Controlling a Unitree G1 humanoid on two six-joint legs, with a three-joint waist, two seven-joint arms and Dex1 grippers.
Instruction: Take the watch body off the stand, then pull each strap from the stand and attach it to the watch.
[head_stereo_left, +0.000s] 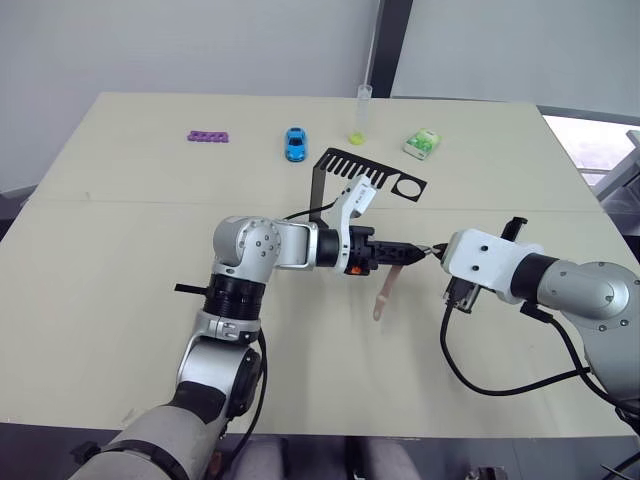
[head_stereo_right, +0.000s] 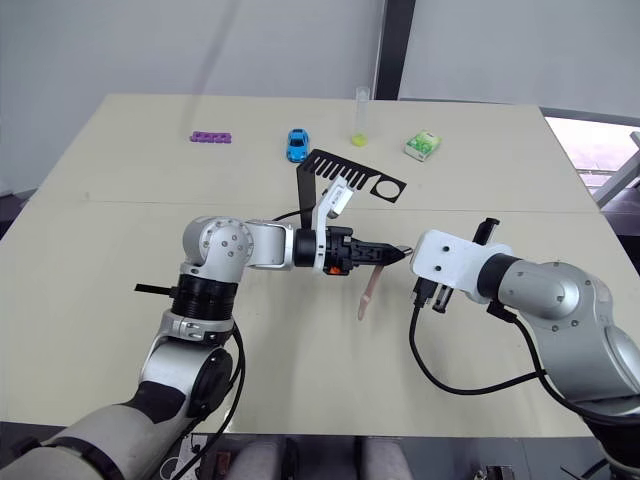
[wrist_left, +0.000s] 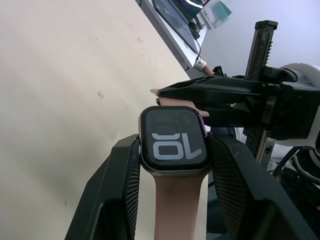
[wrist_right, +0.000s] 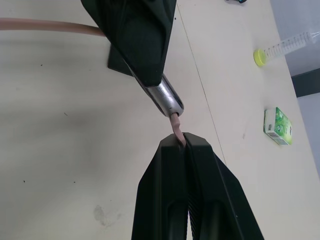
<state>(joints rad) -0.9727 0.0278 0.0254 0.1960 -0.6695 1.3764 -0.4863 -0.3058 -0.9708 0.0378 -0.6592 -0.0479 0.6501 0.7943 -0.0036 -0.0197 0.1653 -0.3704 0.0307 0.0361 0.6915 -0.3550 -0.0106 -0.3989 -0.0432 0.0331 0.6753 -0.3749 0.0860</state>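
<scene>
My left gripper (head_stereo_left: 412, 252) is shut on the watch body (wrist_left: 174, 142), a small black case with white marks on its screen, held above the table's middle. One pinkish-tan strap (head_stereo_left: 384, 294) hangs from the watch's lower end. My right gripper (head_stereo_left: 436, 252) meets it from the right and is shut on the end of a second strap (wrist_right: 176, 131), which touches the watch's far edge (wrist_right: 168, 101). Most of that second strap is hidden between the fingers (wrist_right: 200, 200). The black stand (head_stereo_left: 371, 174) sits behind, its comb arm bare.
Along the far side of the table (head_stereo_left: 120, 300) lie a purple knobbly strip (head_stereo_left: 208, 135), a blue toy car (head_stereo_left: 295, 143), a clear tube with a yellow-green cap (head_stereo_left: 360, 115) and a green-white packet (head_stereo_left: 422, 143). Cables (head_stereo_left: 500, 385) trail from my right arm.
</scene>
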